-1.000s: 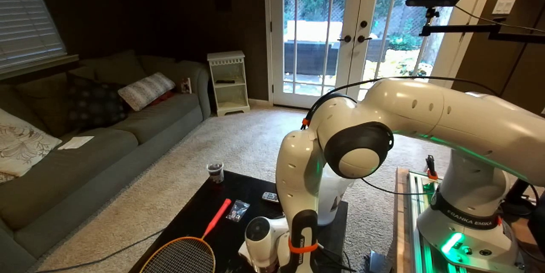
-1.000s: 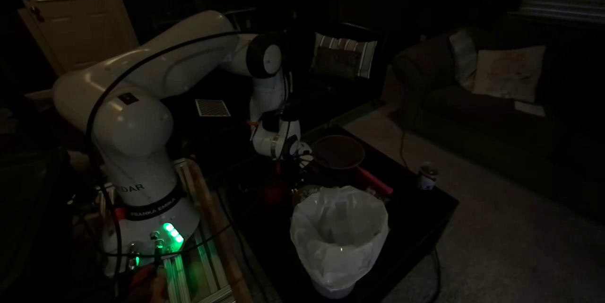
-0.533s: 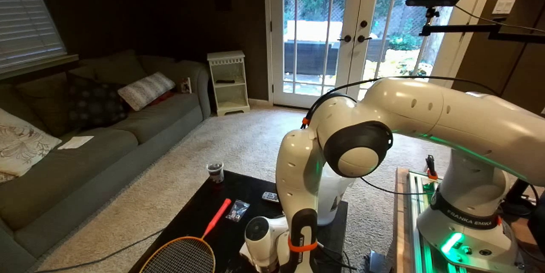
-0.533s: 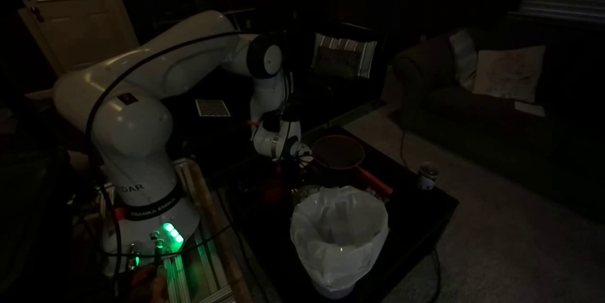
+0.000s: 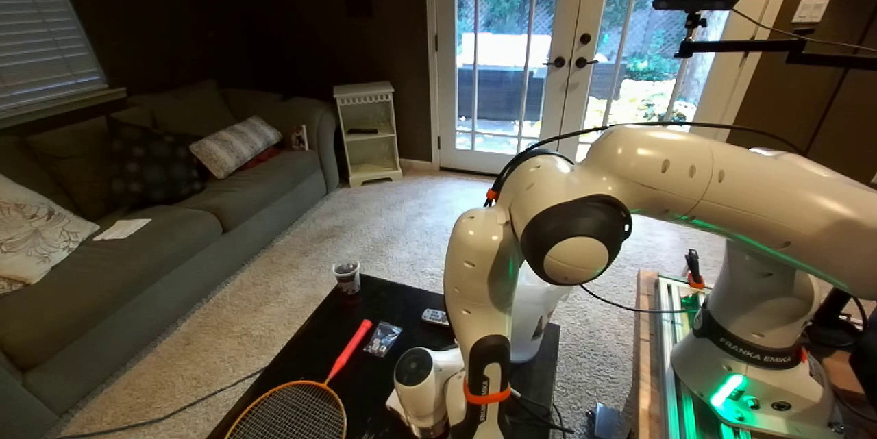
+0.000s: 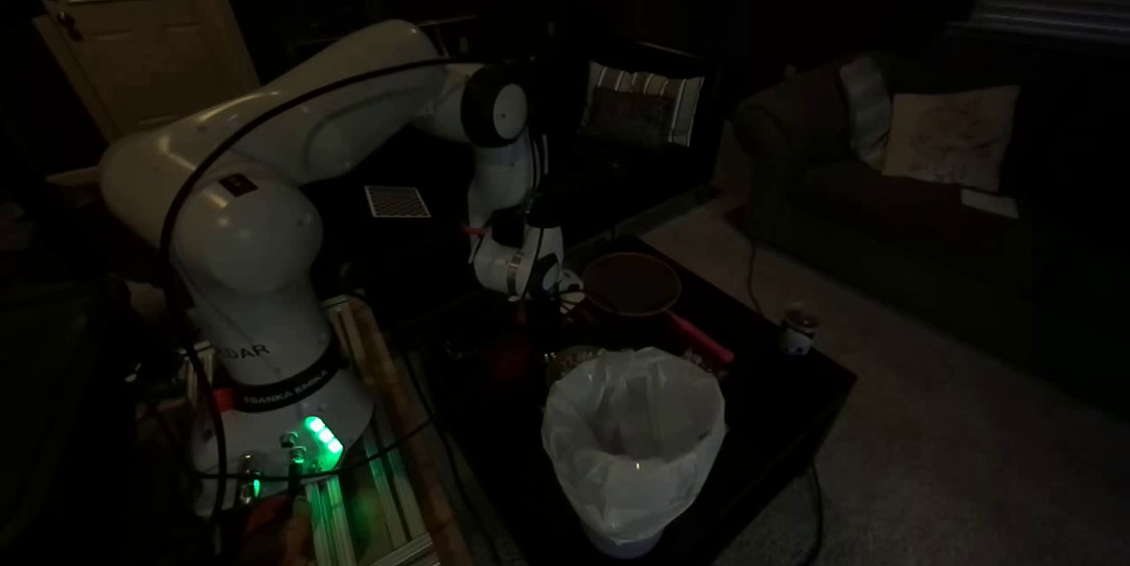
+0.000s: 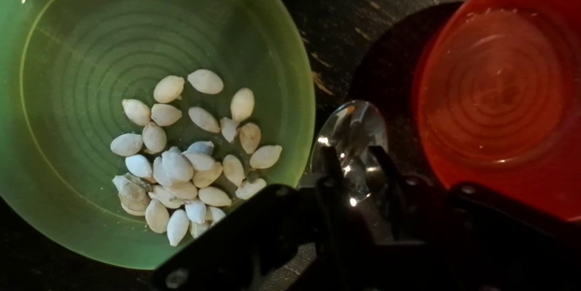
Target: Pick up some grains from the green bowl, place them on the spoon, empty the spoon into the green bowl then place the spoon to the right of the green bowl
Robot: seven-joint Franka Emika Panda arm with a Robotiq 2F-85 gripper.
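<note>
While the claw (image 7: pixel 355 152) hangs over the spoon (image 7: pixel 349 130), its jaws stand a little apart, and I see nothing pinched between them. The clear spoon lies on the table (image 7: pixel 336 27), between the green bowl (image 7: pixel 292 68) and the red bowl (image 7: pixel 494 100). It is just beside the green one; I cannot tell if they touch. Most of the grains (image 7: pixel 177 166) sit close together in the green bowl, and one lies alone near its wall. The spoon is so shiny that I cannot tell if a grain is on it.

My guess is that this is the step of putting grains on the spoon. The spoon looks light and slippery. If the claw pushes down on its edge, it could tip and throw off any grain there. If the claw grabs the round end, not the handle, the spoon could twist on the way up. The space is tight, so jaws that spread wide might knock a bowl and make grains jump out.

Since a second ago, hardly anything is different. In both exterior views, the arm (image 5: pixel 479 281) stands almost the same way, and the racket (image 5: pixel 288 418) and white bin (image 6: pixel 636 469) have not moved.
</note>
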